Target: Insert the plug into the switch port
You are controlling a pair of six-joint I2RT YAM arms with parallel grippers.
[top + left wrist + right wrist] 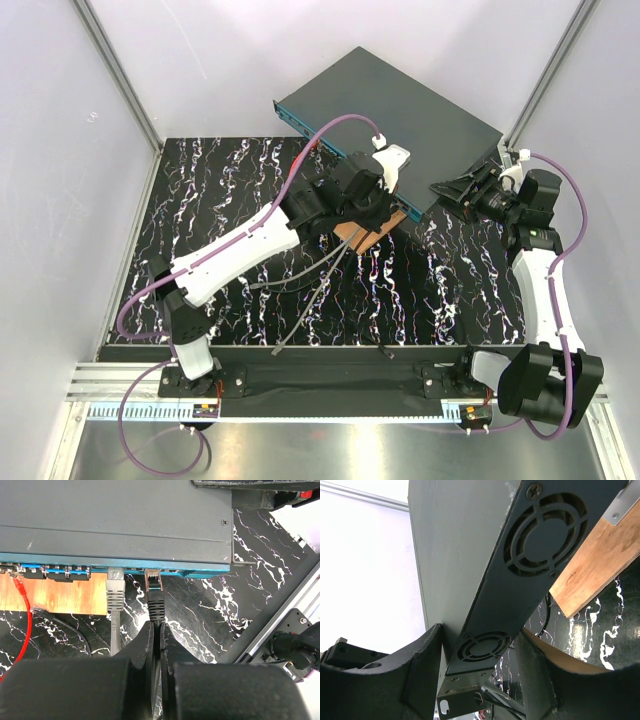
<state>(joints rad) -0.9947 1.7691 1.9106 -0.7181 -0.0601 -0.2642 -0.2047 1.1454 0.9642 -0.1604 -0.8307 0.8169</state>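
Observation:
The switch [400, 105] is a flat dark grey box lying at the back, with its blue-teal socket face [200, 573] turned toward my left arm. My left gripper [160, 630] is shut on the black plug [155, 600] at its ribbed boot. The plug's clear tip is at the mouth of a socket just right of a plugged-in grey plug [115, 591]; I cannot tell how deep it sits. In the top view the left gripper [388, 212] is at the switch's front face. My right gripper [480, 655] straddles the switch's vented end [530, 575], fingers [420, 670] against it.
A copper-brown wooden plate [55, 595] lies under the switch front, also visible in the right wrist view [595, 565]. A red cable [25, 625] and a loose black cable [60, 622] lie at the left. Grey cables [300, 310] trail over the marbled mat. A frame rail [280, 610] runs at the right.

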